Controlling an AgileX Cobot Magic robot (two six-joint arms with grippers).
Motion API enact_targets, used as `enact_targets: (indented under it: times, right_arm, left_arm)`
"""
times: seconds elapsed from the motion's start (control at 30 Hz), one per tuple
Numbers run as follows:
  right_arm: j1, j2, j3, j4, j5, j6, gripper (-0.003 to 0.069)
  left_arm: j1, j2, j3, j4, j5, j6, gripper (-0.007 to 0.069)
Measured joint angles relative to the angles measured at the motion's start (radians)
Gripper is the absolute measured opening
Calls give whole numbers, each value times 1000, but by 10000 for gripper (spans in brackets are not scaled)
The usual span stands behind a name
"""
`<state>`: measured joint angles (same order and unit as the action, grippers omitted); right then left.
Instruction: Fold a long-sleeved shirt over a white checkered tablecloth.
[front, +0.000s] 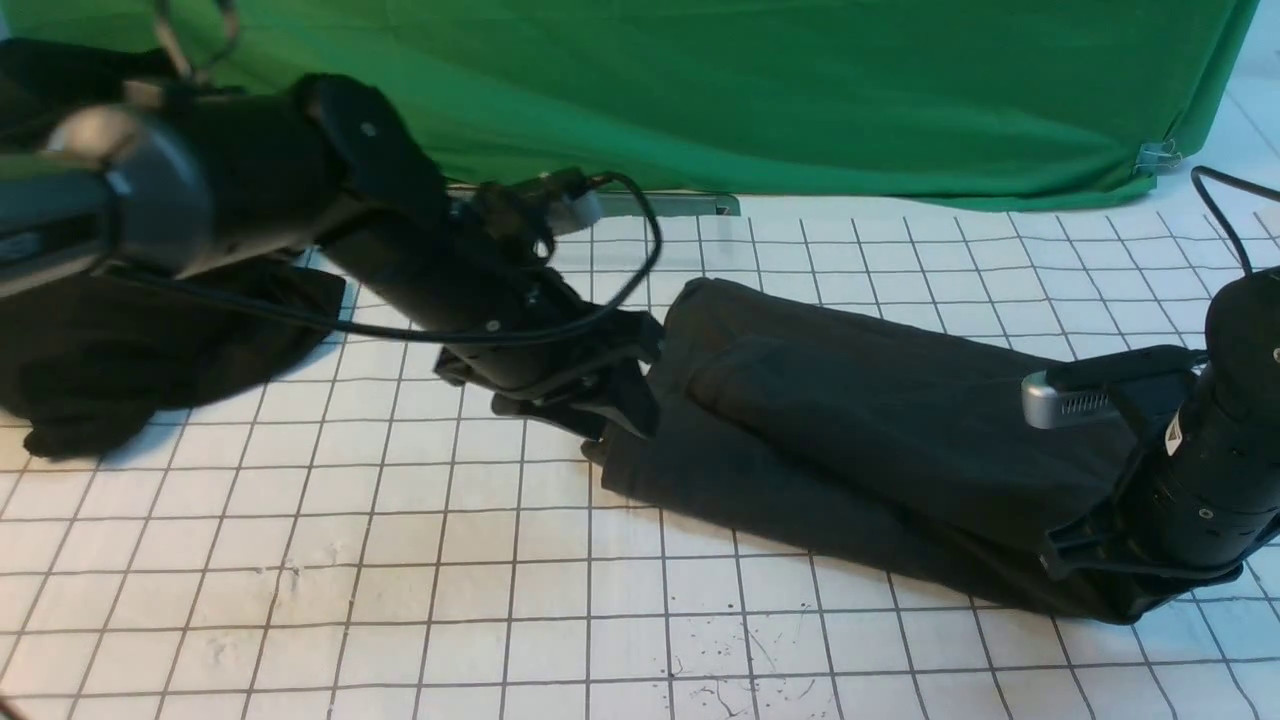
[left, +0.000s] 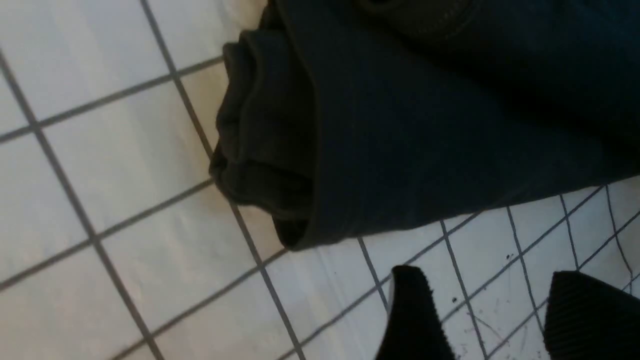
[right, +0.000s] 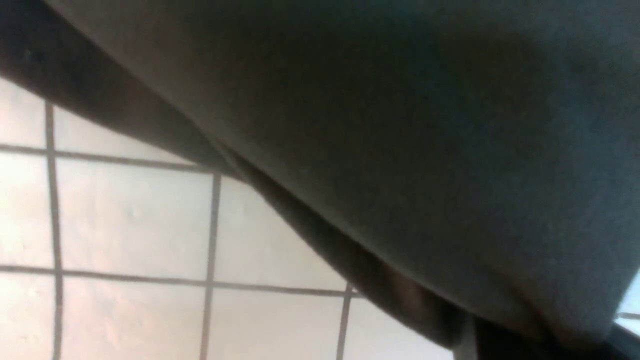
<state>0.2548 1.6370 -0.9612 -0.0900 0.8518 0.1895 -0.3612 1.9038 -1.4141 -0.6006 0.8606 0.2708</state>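
Now folded shirt rests on tablecloth, left pincer spread.

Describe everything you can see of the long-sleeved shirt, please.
The long-sleeved shirt is dark charcoal-grey, soft jersey by its look, folded into a long narrow bundle of several layers. It lies slantwise on the white checkered tablecloth, from the middle toward the robot's right. No print or label shows. The open left gripper hangs beside its rolled left end, not touching. The right gripper seems shut on its other end.
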Motion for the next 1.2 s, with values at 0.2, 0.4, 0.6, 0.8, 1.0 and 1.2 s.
enact_targets:
  times: [0.2,0.4,0.6,0.8,1.0,1.2]
  right_arm:
    - [0,0,0,0,0,2,57]
    - [0,0,0,0,-2,3,70]
    - [0,0,0,0,-3,3,75]
    - [0,0,0,0,-7,1,80]
    - [0,0,0,0,-6,-18,84]
    - [0,0,0,0,-8,-24,92]
  left_arm:
    - [0,82,-34,5,15,33,465]
    - [0,121,-35,-67,25,90,450]
    - [0,160,-35,-110,93,156,210]
    - [0,160,-35,-112,162,160,11]
    - [0,125,-35,13,206,86,-7]
    - [1,40,-45,147,115,8,18]
